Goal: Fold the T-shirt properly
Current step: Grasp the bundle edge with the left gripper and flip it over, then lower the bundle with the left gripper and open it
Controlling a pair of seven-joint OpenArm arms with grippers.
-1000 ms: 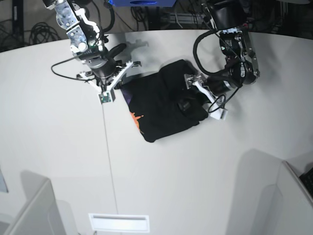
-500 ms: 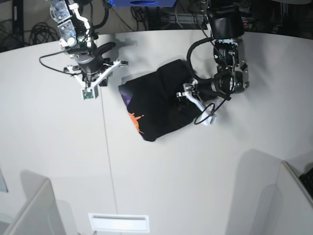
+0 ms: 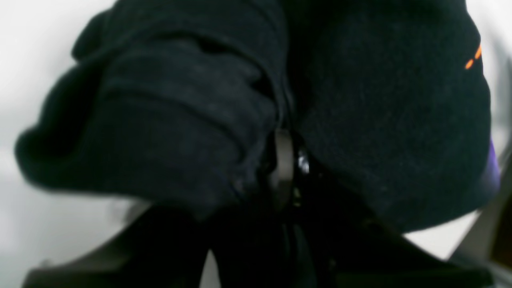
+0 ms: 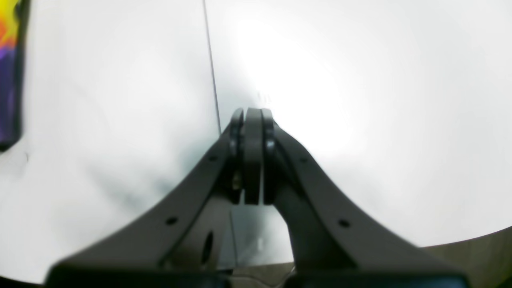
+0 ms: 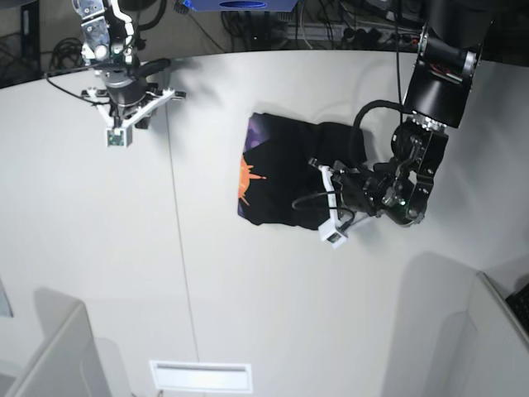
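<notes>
The black T-shirt [image 5: 285,178] lies folded into a compact bundle mid-table, with its orange and purple print [image 5: 248,169] along the left edge. My left gripper [image 5: 330,222] is at the bundle's lower right corner and is shut on a fold of the T-shirt. In the left wrist view the black cloth [image 3: 180,120] fills the frame and bunches at the pinched fingertips [image 3: 283,168]. My right gripper [image 5: 116,135] is shut and empty over bare table at the far left, well away from the shirt. In the right wrist view its closed tips [image 4: 252,120] sit over the table seam.
The white table [image 5: 248,314] has a thin seam [image 5: 178,248] running front to back. Cables and dark equipment lie beyond the far edge [image 5: 273,25]. Grey partitions stand at the front left [image 5: 50,356] and front right [image 5: 463,331].
My left gripper has closed on a fold of the T-shirt, which now lies a little straighter. My right gripper has moved away up and to the left.
</notes>
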